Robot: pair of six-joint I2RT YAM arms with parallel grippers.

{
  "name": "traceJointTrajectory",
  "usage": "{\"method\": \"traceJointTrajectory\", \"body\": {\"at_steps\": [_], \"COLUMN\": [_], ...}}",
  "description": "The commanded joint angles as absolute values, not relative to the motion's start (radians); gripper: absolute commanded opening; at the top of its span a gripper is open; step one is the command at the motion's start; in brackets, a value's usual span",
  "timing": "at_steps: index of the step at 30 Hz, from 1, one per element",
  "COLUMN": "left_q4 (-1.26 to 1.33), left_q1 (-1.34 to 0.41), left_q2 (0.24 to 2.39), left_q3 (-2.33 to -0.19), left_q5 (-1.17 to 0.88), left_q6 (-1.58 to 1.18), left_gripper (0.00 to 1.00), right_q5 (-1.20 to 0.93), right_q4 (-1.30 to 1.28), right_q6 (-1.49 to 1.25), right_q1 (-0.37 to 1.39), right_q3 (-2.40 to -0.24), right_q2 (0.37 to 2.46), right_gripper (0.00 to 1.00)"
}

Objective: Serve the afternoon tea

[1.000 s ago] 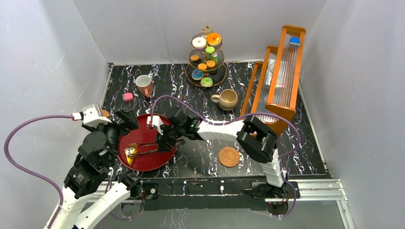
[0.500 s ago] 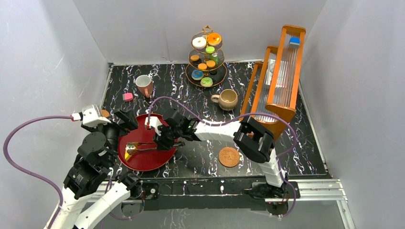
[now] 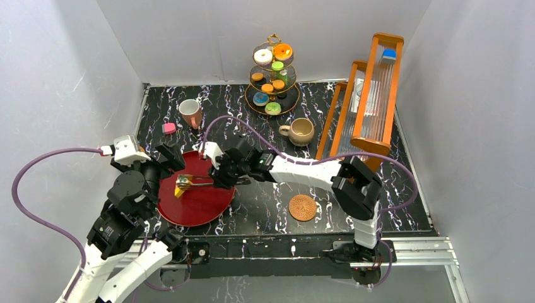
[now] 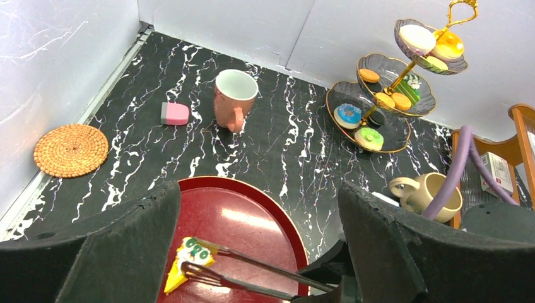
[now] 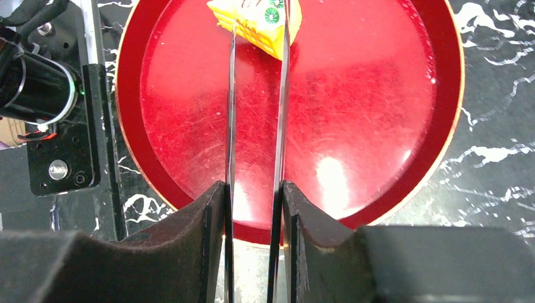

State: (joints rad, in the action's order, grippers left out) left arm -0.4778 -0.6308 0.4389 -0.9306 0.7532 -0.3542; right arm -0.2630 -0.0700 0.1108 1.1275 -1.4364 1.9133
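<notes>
I am looking down on a black marble-patterned table (image 3: 265,202) with both arms reaching in from the near edge.

The right gripper (image 3: 222,175) is clamped on the handle end of the metal tongs (image 5: 230,113). Its two pads press the tong arms inward from either side. The tong tips sit on both sides of a yellow cake slice (image 5: 258,19) with green and white decoration on top, over the left part of the round red tray (image 3: 202,208). I cannot tell whether the slice is lifted off the tray or resting on it.

The left gripper (image 4: 258,192) hangs over the tray's left rim with its jaws spread wide and nothing between them.

The gold three-tier stand (image 3: 272,69) is at the back of the table, in the middle, with donuts and cookies on all three tiers. The beige mug (image 3: 301,130) stands just in front of it, to the right. The white mug (image 3: 190,112), pinkish on the outside, stands upright at the back left, with a small pink eraser (image 3: 168,128) lying near it.

One woven coaster (image 3: 302,207) lies bare near the front edge, right of the tray. A second coaster (image 4: 70,149) lies against the left wall. A tall wooden rack (image 3: 369,95) stands along the right side.
</notes>
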Motion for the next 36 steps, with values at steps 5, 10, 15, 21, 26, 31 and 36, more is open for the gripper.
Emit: {"method": "traceJointTrajectory", "body": {"at_steps": [5, 10, 15, 21, 26, 31, 36], "left_q4": [-0.442, -0.432, -0.411, -0.377, -0.344, -0.327, -0.325], "left_q1": [-0.635, -0.635, -0.635, -0.635, -0.635, -0.635, -0.635], "left_q2": [0.457, 0.456, 0.465, 0.49, 0.513, 0.52, 0.512], "left_q3": [-0.902, -0.878, -0.846, -0.812, -0.783, -0.735, -0.722], "left_q5": [0.768, 0.767, 0.76, 0.748, 0.73, 0.707, 0.688], "left_q6": [-0.326, -0.311, -0.289, -0.237, -0.191, -0.186, -0.173], "left_gripper": [0.92, 0.92, 0.92, 0.92, 0.92, 0.91, 0.91], "right_q5": [-0.229, -0.208, -0.17, -0.106, -0.042, 0.047, 0.103], "right_q4": [-0.063, -0.066, -0.065, -0.081, -0.132, -0.187, -0.211], "right_q6": [0.055, 0.044, 0.017, -0.021, -0.029, -0.024, -0.025], "right_q1": [1.065, 1.034, 0.992, 0.897, 0.807, 0.715, 0.62], "right_q3": [-1.386, -1.363, -1.338, -1.322, -1.339, -1.371, -1.39], "right_q2": [1.802, 1.758, 1.698, 1.63, 1.599, 1.597, 1.611], "right_gripper": [0.42, 0.42, 0.4, 0.4, 0.4, 0.4, 0.39]}}
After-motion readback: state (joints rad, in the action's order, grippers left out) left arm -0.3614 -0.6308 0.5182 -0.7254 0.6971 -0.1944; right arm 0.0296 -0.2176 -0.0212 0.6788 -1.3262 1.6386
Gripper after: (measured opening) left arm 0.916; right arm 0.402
